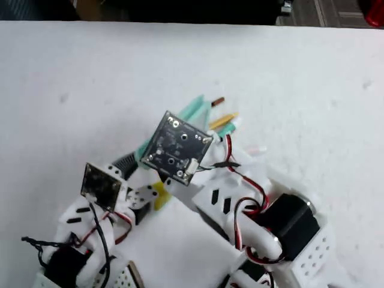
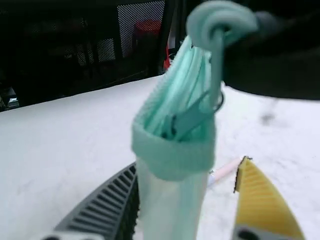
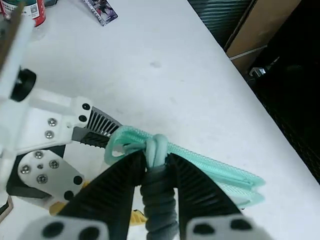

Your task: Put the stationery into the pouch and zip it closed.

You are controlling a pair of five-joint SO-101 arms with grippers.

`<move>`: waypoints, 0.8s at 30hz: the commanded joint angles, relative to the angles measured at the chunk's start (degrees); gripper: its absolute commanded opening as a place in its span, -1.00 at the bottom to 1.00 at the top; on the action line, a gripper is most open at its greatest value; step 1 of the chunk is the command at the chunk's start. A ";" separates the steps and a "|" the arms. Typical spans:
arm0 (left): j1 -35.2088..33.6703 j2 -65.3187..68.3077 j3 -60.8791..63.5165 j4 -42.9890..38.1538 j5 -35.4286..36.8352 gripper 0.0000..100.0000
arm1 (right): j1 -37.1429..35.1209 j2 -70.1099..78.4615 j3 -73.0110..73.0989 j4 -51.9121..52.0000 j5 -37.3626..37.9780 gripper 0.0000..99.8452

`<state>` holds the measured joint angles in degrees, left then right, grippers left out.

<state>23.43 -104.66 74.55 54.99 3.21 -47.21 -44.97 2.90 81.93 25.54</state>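
Note:
The mint-green pouch (image 1: pixel 195 111) lies on the white table with one end raised. In the left wrist view that end (image 2: pixel 172 160) stands between the grey ribbed finger (image 2: pixel 110 205) and the yellow finger (image 2: pixel 260 200) of my left gripper (image 2: pixel 189 164). It touches the grey one, and a gap shows at the yellow one. My right gripper (image 3: pixel 155 157) is shut on the knotted zip cord (image 3: pixel 157 145), which pulls on the metal zip tab (image 2: pixel 192 117). A brown-tipped pen (image 1: pixel 218 101), a yellow piece (image 1: pixel 222 121) and a pink pen (image 1: pixel 257 149) lie by the pouch's far end.
Both arms crowd the table's near side, the right arm's wrist board (image 1: pixel 177 147) covering the pouch's middle. A red can (image 3: pixel 32 12) and a small packet (image 3: pixel 102 10) sit far off on the table. A cardboard box (image 3: pixel 260 25) stands beyond the table edge.

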 commanded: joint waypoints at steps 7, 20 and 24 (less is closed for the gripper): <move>3.82 -0.13 -0.88 -0.18 0.44 -0.68 | 1.45 -0.04 -1.76 -2.77 0.79 -0.97; 10.24 -0.13 -0.97 1.93 -4.92 -0.75 | 5.14 -0.22 2.37 -7.69 0.79 -0.97; 10.24 -0.13 -4.13 7.30 -4.92 -0.75 | 11.38 -0.13 2.37 -7.96 0.70 -0.97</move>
<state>31.69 -105.01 74.29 56.75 -0.92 -40.44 -44.97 5.80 75.96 25.80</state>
